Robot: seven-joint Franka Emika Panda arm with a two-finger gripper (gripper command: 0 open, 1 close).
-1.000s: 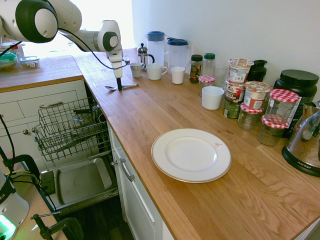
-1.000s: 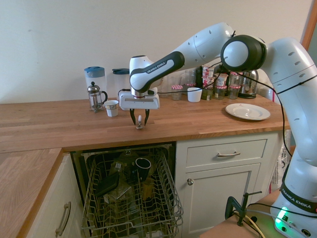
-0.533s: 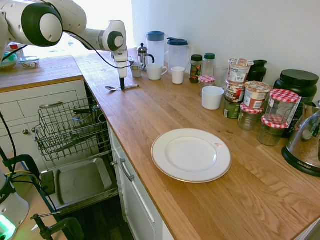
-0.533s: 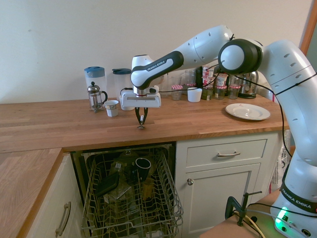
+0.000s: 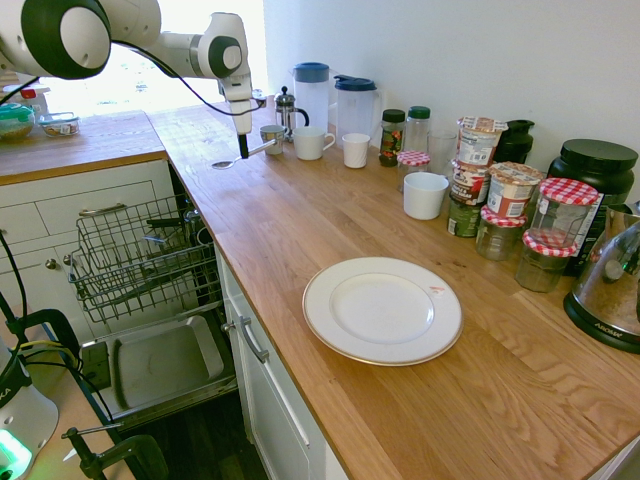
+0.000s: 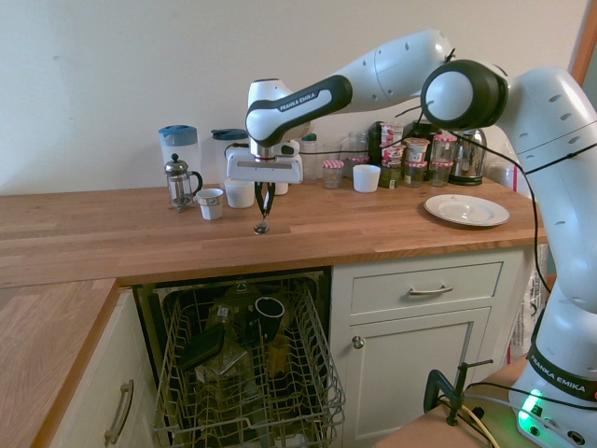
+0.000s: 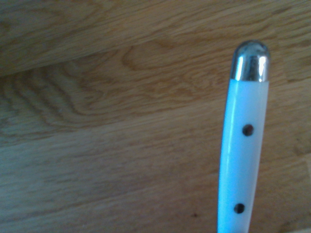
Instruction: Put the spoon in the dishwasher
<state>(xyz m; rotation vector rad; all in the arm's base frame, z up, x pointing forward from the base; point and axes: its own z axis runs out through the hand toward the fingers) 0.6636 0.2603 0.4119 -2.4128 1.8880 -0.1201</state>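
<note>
One spoon (image 5: 243, 154) was pinched tight in the fingers (image 6: 264, 201), hanging clear above the table (image 5: 330, 215), lifted probably so it could swing over to the open dishwasher (image 6: 247, 373) rack below.

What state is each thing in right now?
spoon: gripped, held just above the worktop, roughly level.
pincer: shut on the spoon.
dishwasher: door down, rack pulled out, partly loaded.
plate: empty, flat on the worktop.
</note>
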